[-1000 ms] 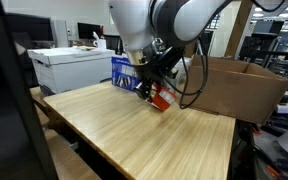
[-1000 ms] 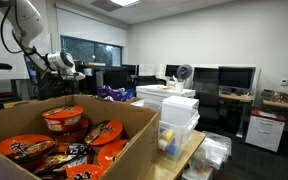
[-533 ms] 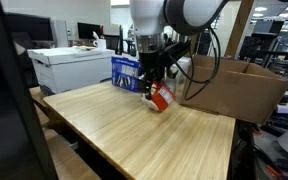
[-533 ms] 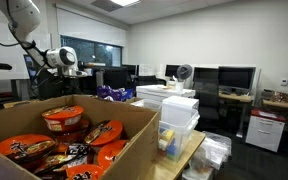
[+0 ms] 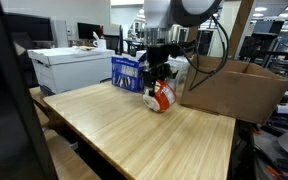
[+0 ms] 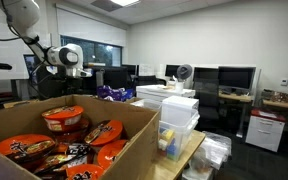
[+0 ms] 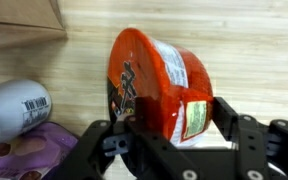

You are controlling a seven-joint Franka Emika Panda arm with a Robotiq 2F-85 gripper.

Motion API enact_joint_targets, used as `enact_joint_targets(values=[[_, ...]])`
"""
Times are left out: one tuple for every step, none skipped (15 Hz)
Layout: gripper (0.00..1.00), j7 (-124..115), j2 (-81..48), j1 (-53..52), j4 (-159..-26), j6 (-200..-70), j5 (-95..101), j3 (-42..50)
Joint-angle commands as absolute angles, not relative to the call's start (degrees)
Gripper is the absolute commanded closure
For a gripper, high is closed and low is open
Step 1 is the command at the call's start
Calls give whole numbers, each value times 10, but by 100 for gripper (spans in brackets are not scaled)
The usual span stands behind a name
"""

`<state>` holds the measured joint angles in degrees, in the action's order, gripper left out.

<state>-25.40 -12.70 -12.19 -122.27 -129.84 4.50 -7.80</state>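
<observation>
— What does the hand (image 7: 179, 118) have?
— Its fingers are clamped on an orange noodle bowl (image 7: 159, 85), tipped on its side.
— And where is that?
— Low over the wooden bench (image 5: 124, 135), between a blue bag (image 5: 127, 72) and a cardboard box (image 5: 234, 90). Whether it touches the bench cannot be told.

Barcode (image 7: 36, 103) on white bottle (image 7: 6, 118), pale label (image 7: 194, 118) on red noodle bowl (image 7: 154, 80) — no wording legible
</observation>
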Motion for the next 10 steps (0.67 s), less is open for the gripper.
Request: enact_joint_targets(values=[[22,-205,-120,-110,-1252,-1311,-5,-82],[16,-200,-120,-109,-1251,-1311,-12,-82],[16,-195,-121,-108,-1252,-1312,-18,-81],[12,-189,-122,-106,-1251,-1311,-25,-82],[5,-186,-124,-106,-1252,-1312,-32,-82],[3,-179,-127,-105,-1253,-1311,-41,-82],[1,-174,-130,-105,-1255,-1311,-48,-82],[0,-170,-133,-105,-1256,-1311,-54,-83],[0,-168,-137,-105,-1256,-1309,-58,-82],[0,-166,-140,-105,-1255,-1307,-61,-82]])
